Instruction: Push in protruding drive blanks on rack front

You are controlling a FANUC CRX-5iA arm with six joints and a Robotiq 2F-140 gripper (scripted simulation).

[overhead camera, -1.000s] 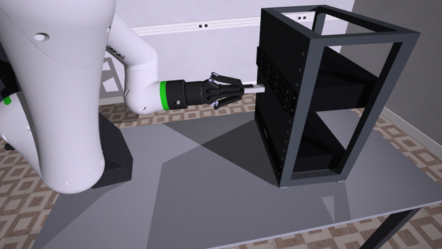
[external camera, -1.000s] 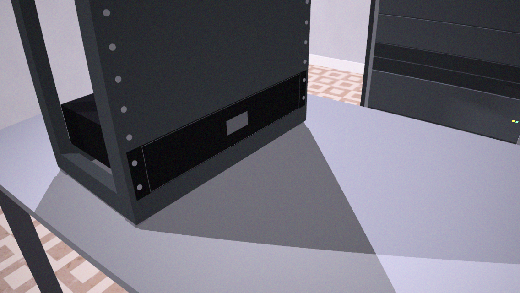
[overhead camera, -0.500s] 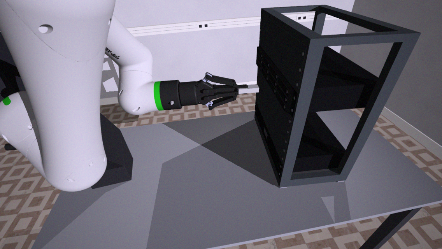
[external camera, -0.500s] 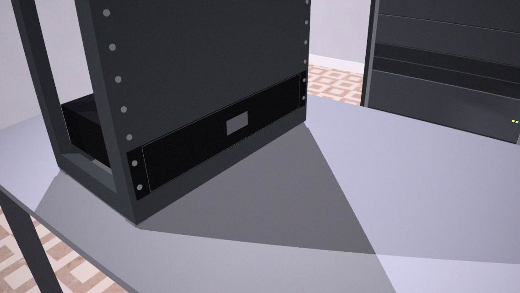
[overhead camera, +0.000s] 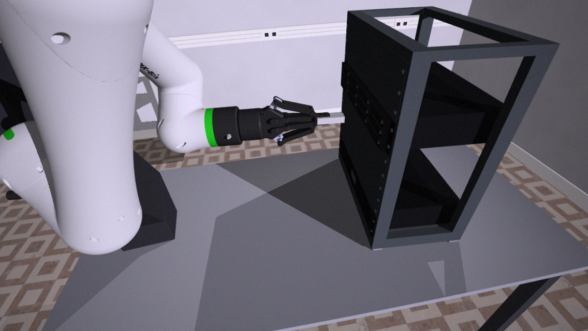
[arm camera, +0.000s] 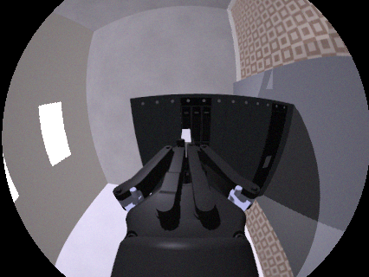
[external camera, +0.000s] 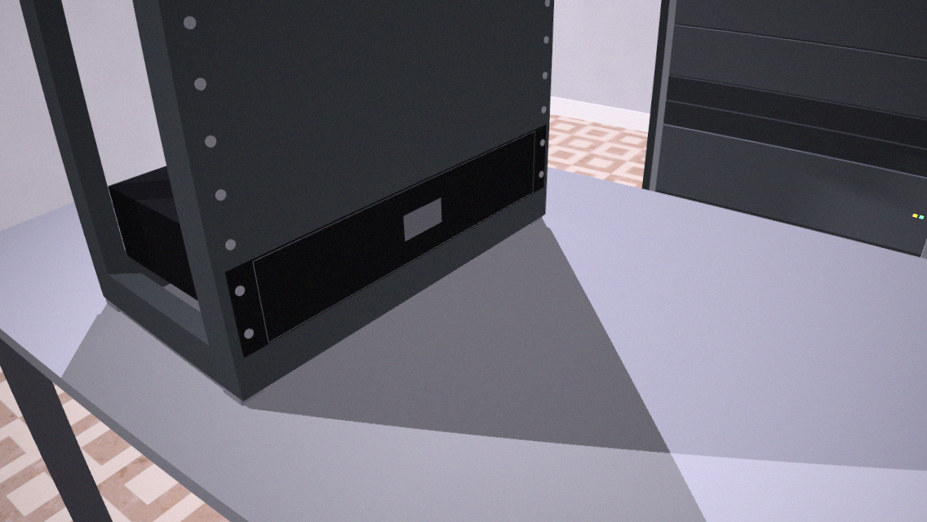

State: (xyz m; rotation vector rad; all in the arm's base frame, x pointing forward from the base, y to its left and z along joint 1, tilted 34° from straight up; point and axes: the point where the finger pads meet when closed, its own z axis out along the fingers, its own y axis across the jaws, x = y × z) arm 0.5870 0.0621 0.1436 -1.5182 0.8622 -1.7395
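- Risk: black two-finger gripper (overhead camera: 317, 119) (arm camera: 186, 135), fingers together on nothing, pale bar-shaped tip (overhead camera: 335, 118) (arm camera: 185, 134) toward tall dark-grey open-frame rack (overhead camera: 401, 148) (external camera: 388, 291) (arm camera: 158, 130); a push too hard or too high cd tip rack back
- Rack unfastened on grey flat table (overhead camera: 267, 267) (external camera: 746, 324) (arm camera: 329, 95); shove past blank's stop, or off-centre, cd slide or twist it
- Tip slightly off line might catch a neighbour or bay edge; stopping early might leave blank unlatched
- Drive blanks: prob. in black slotted bay strip (overhead camera: 366, 108) (arm camera: 197, 123), mid-height on front; which one protrudes, can't tell
- Top: side gives arm's approach & open frame; contact unclear
- Wrist: bay columns vs tip, approx. alignment, depth poor
- Ext.: rack foot & black lower panel w/ grey label (external camera: 324, 272), no gripper, no bay strip

The tool (overhead camera: 338, 118) (arm camera: 186, 135) has drawn back a little from the rack's front (overhead camera: 372, 88) (arm camera: 156, 123) (external camera: 363, 117) — compared with a second ago. The arm (overhead camera: 96, 123) has shifted with it — its wrist (overhead camera: 180, 129) now farther from the rack.
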